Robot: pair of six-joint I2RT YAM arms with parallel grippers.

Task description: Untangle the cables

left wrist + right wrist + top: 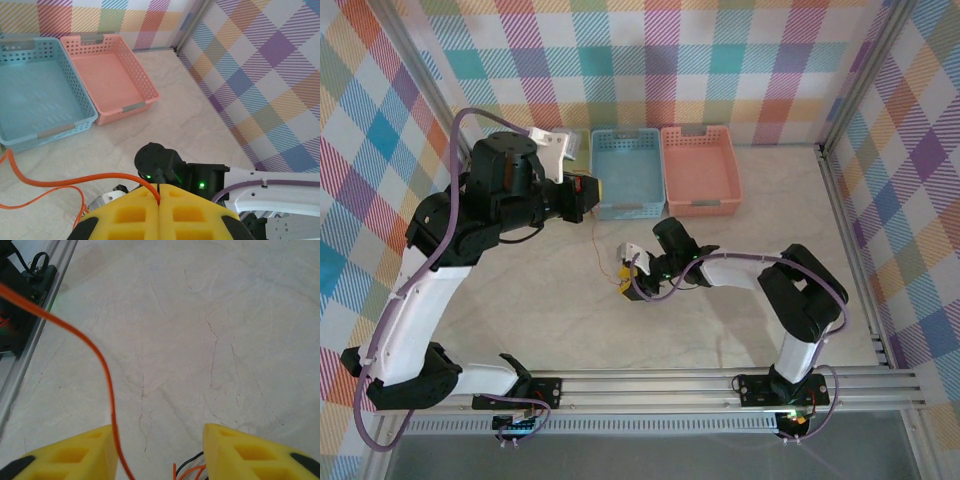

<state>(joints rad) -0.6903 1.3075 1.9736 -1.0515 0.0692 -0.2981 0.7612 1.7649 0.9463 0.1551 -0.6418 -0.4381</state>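
Above the pale tabletop (225,315), the left gripper (159,194) is pinching the orange cable (106,372) between its closed yellow fingers (130,215), while the right gripper (160,440) is half open and closing, that cable passing through its gap beside a dark cable (194,458).

**Lighting and image quality.** Bright, even, diffuse light falls from above in all three views, with no glare. Top view: focus is sharp throughout, and the shadow under the right arm (740,272) on the pale worktop (720,330) is faint and soft-edged. Left wrist view: the pink basket (112,75) is crisp, while the left gripper (159,195) at the bottom edge is slightly soft. Right wrist view: the orange cable (104,367), close to the lens, is blurred, and the worktop veins are sharp.
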